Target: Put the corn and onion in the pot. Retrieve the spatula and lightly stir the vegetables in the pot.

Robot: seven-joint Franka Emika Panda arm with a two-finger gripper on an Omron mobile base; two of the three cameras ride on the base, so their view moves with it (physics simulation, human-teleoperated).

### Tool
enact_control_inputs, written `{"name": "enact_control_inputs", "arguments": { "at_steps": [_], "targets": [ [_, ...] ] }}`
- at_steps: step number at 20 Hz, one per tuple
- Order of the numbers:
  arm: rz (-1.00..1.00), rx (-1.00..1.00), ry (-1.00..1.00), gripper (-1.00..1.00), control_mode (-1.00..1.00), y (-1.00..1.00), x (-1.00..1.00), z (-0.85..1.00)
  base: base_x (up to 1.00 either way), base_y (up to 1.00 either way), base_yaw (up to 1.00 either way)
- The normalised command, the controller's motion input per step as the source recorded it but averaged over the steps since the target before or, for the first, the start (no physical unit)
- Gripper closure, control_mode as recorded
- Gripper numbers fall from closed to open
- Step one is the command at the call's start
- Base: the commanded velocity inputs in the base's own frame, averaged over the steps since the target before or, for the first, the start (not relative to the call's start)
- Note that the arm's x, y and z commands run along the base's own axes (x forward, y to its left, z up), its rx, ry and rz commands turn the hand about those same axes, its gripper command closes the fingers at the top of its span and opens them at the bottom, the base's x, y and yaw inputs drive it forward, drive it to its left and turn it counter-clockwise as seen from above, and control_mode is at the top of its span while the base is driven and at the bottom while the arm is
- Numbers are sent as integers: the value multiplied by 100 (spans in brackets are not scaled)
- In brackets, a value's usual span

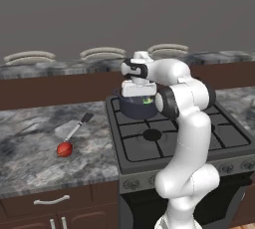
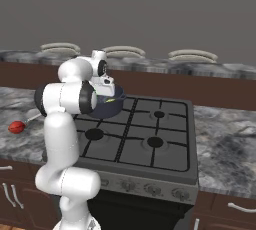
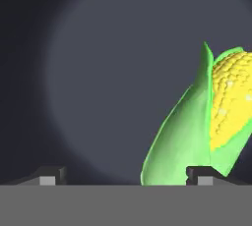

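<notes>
Hand view: tool [image 3: 125, 176] tips wide apart, nothing clamped; corn [image 3: 206, 131] lies on pot [image 3: 98, 72] floor, near one tip, yellow kernels showing in green husk. Left base view: tool over pot [image 1: 134, 107] on stove [image 1: 164, 138] rear-left burner. Onion [image 1: 64, 149] on bench [image 1: 30, 148] left of stove, just beside spatula [image 1: 74, 129] handle end.

The dark blue-grey round pot [image 1: 133, 107] is partly hidden behind the white hand in both base views. The green-husked yellow corn cob [image 3: 206, 127] is cut off at the hand view's right edge. The slim grey-bladed spatula [image 2: 33, 117] is mostly covered by the arm in the right base view.
</notes>
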Motion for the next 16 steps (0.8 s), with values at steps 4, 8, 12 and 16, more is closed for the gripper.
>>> {"name": "enact_control_inputs", "arguments": {
  "at_steps": [4,8,12,16],
  "targets": [
    [0,0,-3,-100,-100,0,-1,37,0,0,0],
    [0,0,-17,-100,-100,6,-36,66,0,0,0],
    [0,0,-33,-100,-100,38,-70,26,0,0,0],
    [-5,0,-44,-100,-100,65,-100,0,0,0,0]
  ]
}}
